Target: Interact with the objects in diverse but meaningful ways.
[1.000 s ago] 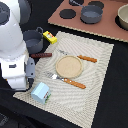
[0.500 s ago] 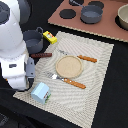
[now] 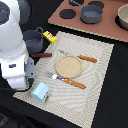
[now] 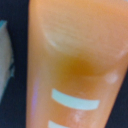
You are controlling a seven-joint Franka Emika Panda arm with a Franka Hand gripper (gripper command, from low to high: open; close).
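While the arm (image 3: 17, 47) hangs low over the near corner of the striped mat (image 3: 95, 75) at the exterior view's left, almost nothing differs from the 2 earlier exterior pictures: arm, mat and toys sit where they sat 1 second ago. That stillness suggests a pause at a grasp or just above one, not a transfer.

Seen from the wrist, the orange ridged bread loaf (image 4: 75, 60) fills nearly the whole picture, blurred and very close, with 2 pale stripes showing on it. No fingers show in either view, so I cannot tell whether the gripper is spread, pressed together or pinching the loaf; the arm's own body hides it in the exterior view.

Elsewhere, the small pale blue carton (image 3: 40, 92) stands on the mat just beside the arm's hand end. Beyond the mat's far corner, the dark grey two-handled pot (image 3: 33, 40) sits with the small yellow packet (image 3: 49, 36) just beside it, both untouched. Near the mat's middle, the round tan plate (image 3: 68, 66) lies between the knife (image 3: 80, 57) and the fork (image 3: 67, 81).
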